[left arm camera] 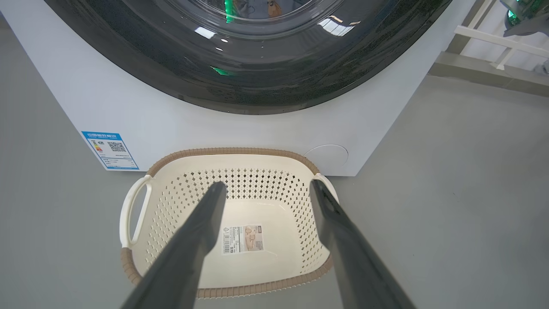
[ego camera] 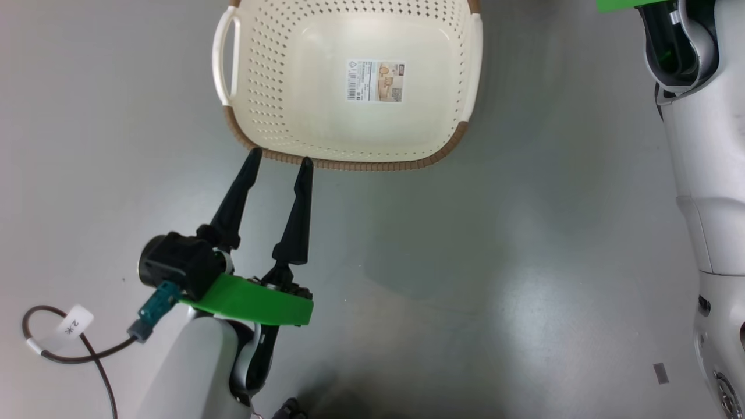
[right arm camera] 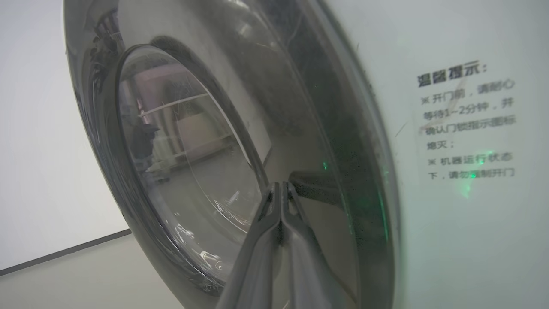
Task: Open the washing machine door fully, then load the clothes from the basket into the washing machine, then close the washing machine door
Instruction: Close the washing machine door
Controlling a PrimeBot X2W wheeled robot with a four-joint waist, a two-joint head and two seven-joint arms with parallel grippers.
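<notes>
The basket (ego camera: 273, 105), cream, perforated and brown-rimmed, stands upright at the top centre of the head view. In the left wrist view, the white washer (left arm camera: 214, 128) rises just above it, its black-rimmed glass door (left arm camera: 257, 86) shut.

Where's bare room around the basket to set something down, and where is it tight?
Free: the floor right of the basket, up to the right arm; floor left of its handle; the basket's bottom. Tight: the strip against the washing machine, and the near-left corner by the open left gripper.
</notes>
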